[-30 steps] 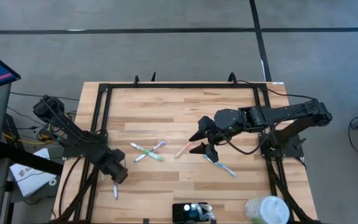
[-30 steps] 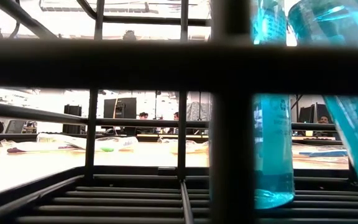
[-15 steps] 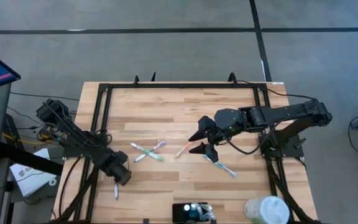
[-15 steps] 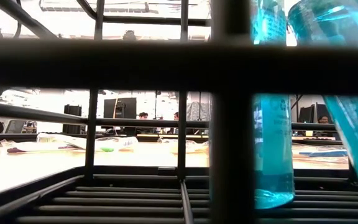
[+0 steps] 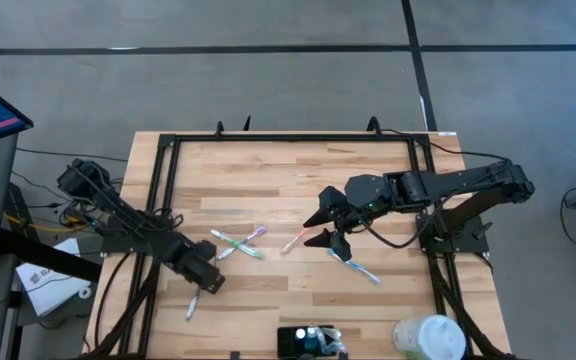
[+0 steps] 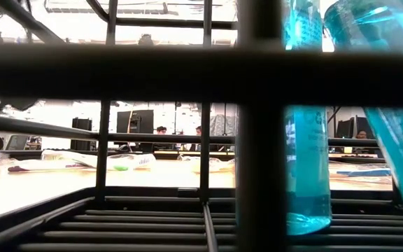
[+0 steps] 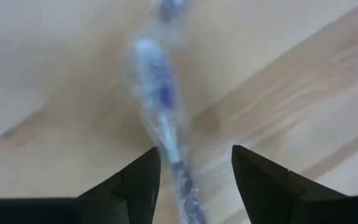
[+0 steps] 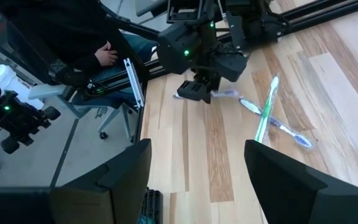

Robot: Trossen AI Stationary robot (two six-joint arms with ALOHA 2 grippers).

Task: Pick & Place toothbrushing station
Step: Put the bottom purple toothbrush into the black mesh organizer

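- Left gripper [image 7: 191, 180] was about half open over a pale blue-and-white plastic toothbrush [image 5: 192, 307] near the wooden table's [image 5: 288, 180] front-left edge, probably not gripping it yet.
- Right gripper [image 5: 320, 228] hung unclenched at mid-table.
- Low black rectangular toothbrushing station [image 5: 308, 341] sat at the front edge.
- Risk: the slim handle rolls away as the fingers close.

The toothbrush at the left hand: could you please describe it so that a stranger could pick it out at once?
On the table, look near the left edge, where the left hand hangs open. The toothbrush lies right by its fingers, pale with a blue streak. It lies alone; the other toothbrushes cluster mid-table.
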